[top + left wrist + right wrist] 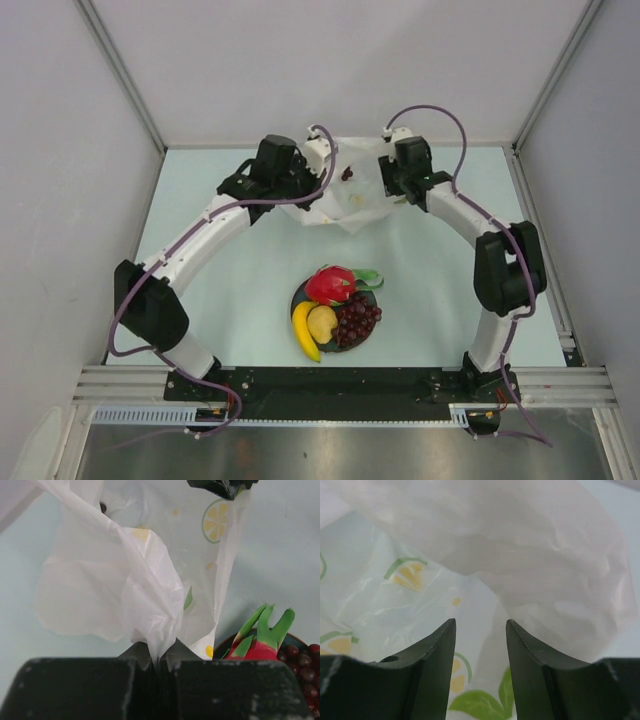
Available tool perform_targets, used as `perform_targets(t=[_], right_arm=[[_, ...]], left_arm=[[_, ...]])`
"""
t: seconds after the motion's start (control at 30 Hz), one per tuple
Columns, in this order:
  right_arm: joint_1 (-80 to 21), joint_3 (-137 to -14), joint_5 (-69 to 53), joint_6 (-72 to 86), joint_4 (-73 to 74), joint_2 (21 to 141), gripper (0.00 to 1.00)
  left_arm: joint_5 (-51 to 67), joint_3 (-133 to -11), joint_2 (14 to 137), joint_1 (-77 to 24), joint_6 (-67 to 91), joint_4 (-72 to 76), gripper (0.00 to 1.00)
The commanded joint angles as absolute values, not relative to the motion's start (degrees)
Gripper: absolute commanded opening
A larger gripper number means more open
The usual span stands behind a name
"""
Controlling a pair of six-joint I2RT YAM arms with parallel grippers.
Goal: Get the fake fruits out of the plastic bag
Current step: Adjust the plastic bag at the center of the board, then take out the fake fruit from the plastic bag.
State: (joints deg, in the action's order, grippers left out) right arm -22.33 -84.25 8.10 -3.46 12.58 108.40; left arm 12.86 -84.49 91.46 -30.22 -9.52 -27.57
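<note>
The plastic bag (352, 195) lies crumpled at the back of the table between both grippers. My left gripper (322, 172) is shut on a bunched fold of the bag (130, 570); its jaws (159, 652) pinch the film. My right gripper (392, 183) is open with the bag (520, 555) just beyond its tips (480, 625), nothing between them. A small dark thing (347, 173) shows through the bag. The dragon fruit (330, 283), banana (303, 330), round yellow fruit (322, 322) and grape bunch (358, 320) lie on the plate.
The round dark plate (297, 298) sits in the middle near the front, well apart from the bag. In the left wrist view its rim (225, 647), the dragon fruit (260, 640) and grapes (300, 660) show at lower right. Walls enclose the table.
</note>
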Motion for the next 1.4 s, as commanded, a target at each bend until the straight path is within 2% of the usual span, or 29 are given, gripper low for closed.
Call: perform_targets(t=[0.0,0.27,0.5,0.7,0.97,1.17,1.27,1.37], right_arm=[[-21.97,-84.98,0.65,-5.71,11.60,101.69,0.49],[-24.78,-93.34,-8.52,-0.26,14.94,110.21,0.48],[-25.23,-100.53,-6.77,2.81,14.24,118.91,0.45],[-24.87,-108.79,-6.86,2.90,14.50,127.52,0.44],[-25.58,-124.43,-1.24,0.18,14.06,139.91,0.51],[-25.22,-130.16,-0.09,-2.28,13.96,144.76,0.54],[-24.18,-125.18,5.43,-4.04,14.50,140.03,0.54],[-21.89,-111.22,12.82,-4.13,11.45,129.76,0.53]], left_arm=[[14.06,-90.79,91.23,-33.65,-15.29,-27.33,0.00],[12.48,-89.92,90.09,-34.45,-15.63,-31.46,0.00],[7.05,-81.76,87.55,-34.45,-15.74,-31.03,0.01],[4.66,-80.07,85.87,-34.28,-16.43,-31.90,0.01],[3.79,-79.98,85.34,-34.28,-18.01,-31.99,0.00],[2.12,-80.33,86.22,-34.28,-18.81,-31.73,0.00],[0.53,-79.98,86.75,-33.93,-21.35,-30.16,0.00],[0.18,-82.07,87.97,-32.79,-22.94,-27.87,0.00]])
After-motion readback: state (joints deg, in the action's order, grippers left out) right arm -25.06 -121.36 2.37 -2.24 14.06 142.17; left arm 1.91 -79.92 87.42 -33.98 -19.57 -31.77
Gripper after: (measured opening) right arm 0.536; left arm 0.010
